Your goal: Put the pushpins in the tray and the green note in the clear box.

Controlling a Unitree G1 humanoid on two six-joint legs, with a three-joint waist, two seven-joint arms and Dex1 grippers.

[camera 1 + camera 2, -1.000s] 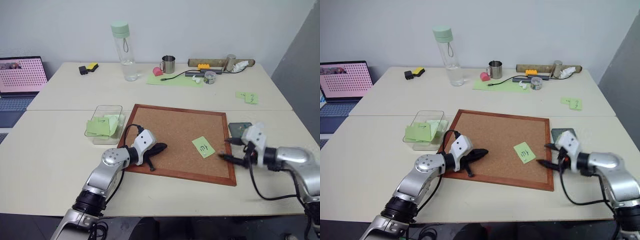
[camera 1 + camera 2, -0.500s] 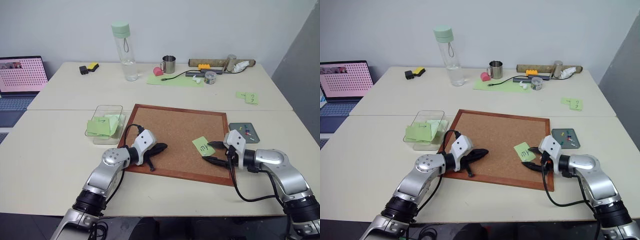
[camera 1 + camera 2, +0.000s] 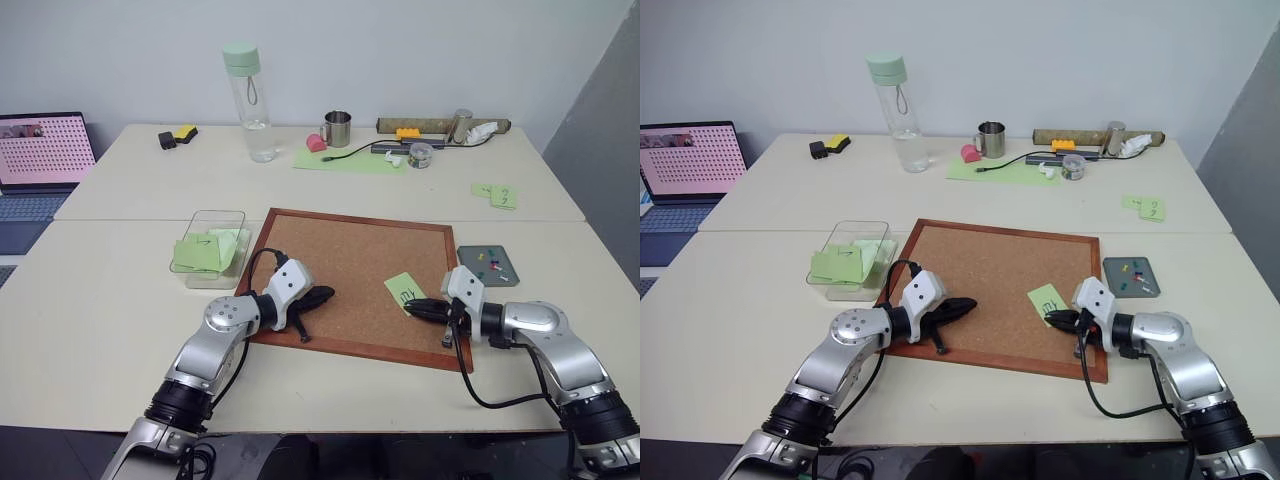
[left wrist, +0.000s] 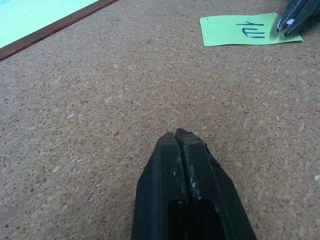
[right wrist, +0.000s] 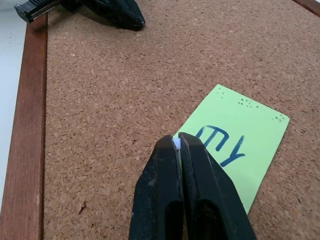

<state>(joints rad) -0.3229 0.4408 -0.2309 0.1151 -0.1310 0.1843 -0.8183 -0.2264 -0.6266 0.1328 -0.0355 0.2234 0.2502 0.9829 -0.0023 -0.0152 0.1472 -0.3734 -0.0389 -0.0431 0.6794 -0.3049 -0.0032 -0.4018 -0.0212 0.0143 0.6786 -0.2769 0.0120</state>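
the right gripper point(image 5: 178, 142) has its smooth black fingers pinched on the near edge of the green note point(image 5: 235, 150), a thin paper square lying flat on the grainy cork board point(image 3: 350, 260). beyond its wrist the flat grey tray point(image 3: 488, 266) holds the pushpins point(image 3: 493, 263), and across the board the left gripper point(image 4: 181, 136) sits closed and empty over the cork, the clear box point(image 3: 212, 247) on its outer side.

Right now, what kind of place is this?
Probably an office or lab workspace: pale desks pushed together, an open laptop, a cork board with a sticky note, a water bottle.
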